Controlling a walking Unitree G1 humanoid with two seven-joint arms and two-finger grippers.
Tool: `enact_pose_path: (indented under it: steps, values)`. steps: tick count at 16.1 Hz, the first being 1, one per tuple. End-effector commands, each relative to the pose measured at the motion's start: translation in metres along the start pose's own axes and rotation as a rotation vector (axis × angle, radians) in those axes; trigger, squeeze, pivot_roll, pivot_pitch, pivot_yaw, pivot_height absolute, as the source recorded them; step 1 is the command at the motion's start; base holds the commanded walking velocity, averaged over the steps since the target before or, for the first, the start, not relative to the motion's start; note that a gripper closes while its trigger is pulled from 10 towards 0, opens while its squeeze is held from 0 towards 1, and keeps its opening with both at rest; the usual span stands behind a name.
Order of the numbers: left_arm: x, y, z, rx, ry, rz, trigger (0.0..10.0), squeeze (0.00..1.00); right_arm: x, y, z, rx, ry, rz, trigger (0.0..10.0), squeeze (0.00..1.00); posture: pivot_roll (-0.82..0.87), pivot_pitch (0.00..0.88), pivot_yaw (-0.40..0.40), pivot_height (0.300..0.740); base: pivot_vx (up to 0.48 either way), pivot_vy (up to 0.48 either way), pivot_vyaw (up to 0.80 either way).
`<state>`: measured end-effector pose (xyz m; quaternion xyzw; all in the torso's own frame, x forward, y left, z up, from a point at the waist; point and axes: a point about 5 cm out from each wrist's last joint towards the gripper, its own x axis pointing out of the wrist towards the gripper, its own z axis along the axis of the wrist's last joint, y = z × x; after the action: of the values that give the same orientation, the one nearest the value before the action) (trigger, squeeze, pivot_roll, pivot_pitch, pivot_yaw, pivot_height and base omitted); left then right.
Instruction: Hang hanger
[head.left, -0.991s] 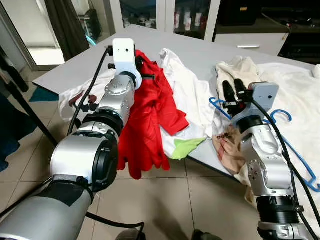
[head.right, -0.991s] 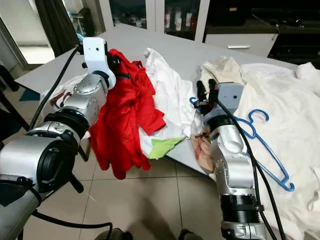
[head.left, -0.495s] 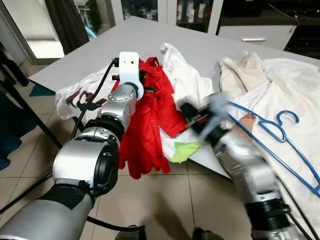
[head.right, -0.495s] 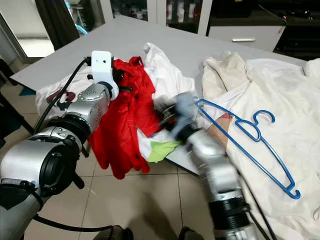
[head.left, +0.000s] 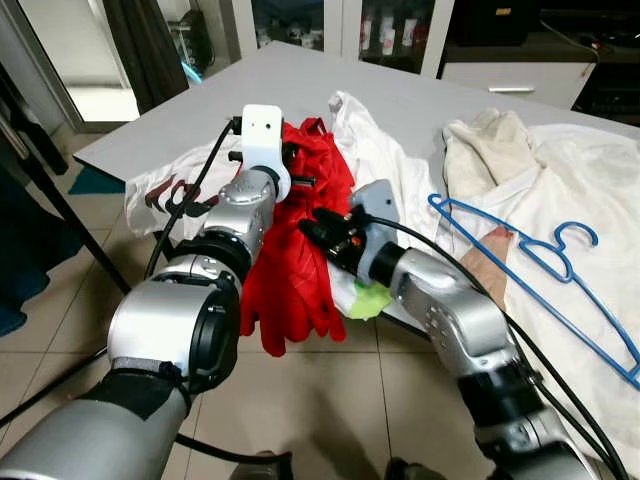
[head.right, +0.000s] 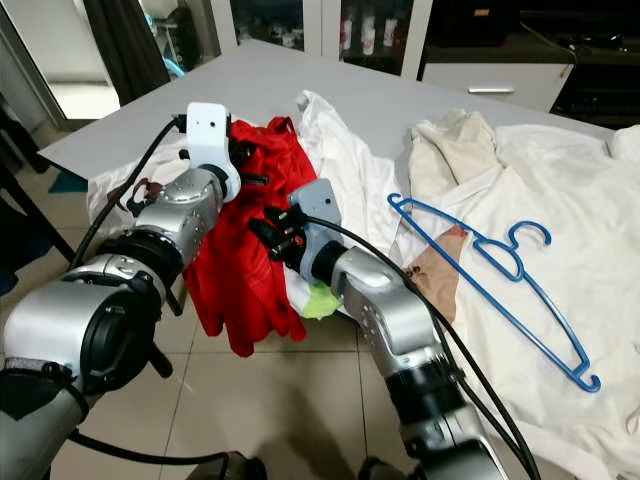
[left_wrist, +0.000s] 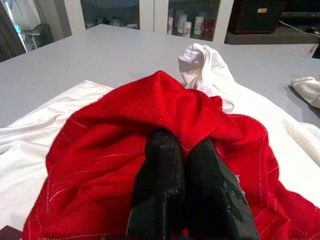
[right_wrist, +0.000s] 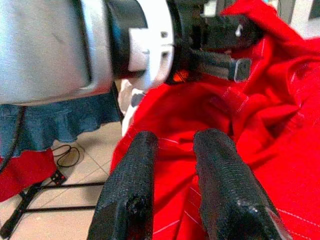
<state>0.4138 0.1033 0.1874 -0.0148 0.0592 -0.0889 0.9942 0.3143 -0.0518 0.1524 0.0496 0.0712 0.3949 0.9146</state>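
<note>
**Q:** What do you have in view?

**A:** My left gripper (left_wrist: 186, 150) has its fingers pressed together on a fold of the red shirt (head.left: 300, 250), which drapes over the table's (head.left: 200, 110) near edge. My right gripper (right_wrist: 175, 190) reaches across to the same shirt, fingers slightly spread, holding nothing.

**Q:** And the hanger?

**A:** The blue hanger (head.left: 530, 260) lies flat on white cloth (head.left: 590, 190) toward the table's right side, untouched. I judge nothing is hung yet; gripping it and hanging it all remain.
</note>
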Motion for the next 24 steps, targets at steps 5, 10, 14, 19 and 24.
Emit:
enact_pose_path:
  steps: [5, 10, 14, 19, 24]
  values:
    - [0.0, 0.0, -0.002, 0.002, -0.001, -0.011, 10.0, 0.0, 0.013, -0.007, -0.018, -0.02, 0.116, -0.109, 10.0, 0.0, -0.01, 0.0, 0.053, 0.74, 0.0, 0.0, 0.0]
    - [0.0, -0.005, -0.001, -0.029, -0.008, -0.039, 10.0, 0.0, 0.017, -0.034, -0.036, 0.033, 0.204, -0.34, 10.0, 0.0, 0.0, 0.0, 0.047, 0.74, 0.0, 0.0, 0.0]
    - [-0.001, -0.014, 0.0, 0.029, -0.032, -0.141, 10.0, 0.0, 0.002, -0.076, -0.024, 0.061, 0.148, -0.653, 10.0, 0.0, 0.01, 0.0, 0.046, 0.74, 0.0, 0.0, 0.0]
    - [-0.004, -0.028, -0.007, 0.172, -0.04, -0.291, 10.0, 0.0, -0.007, -0.096, -0.003, 0.054, 0.02, -0.808, 10.0, 0.0, 0.02, 0.0, 0.046, 0.74, 0.0, 0.0, 0.0]
    - [-0.005, -0.028, -0.012, 0.146, -0.036, -0.289, 10.0, 0.0, 0.002, -0.081, 0.022, 0.059, -0.091, -0.615, 10.0, 0.0, 0.02, 0.0, 0.044, 0.74, 0.0, 0.0, 0.0]
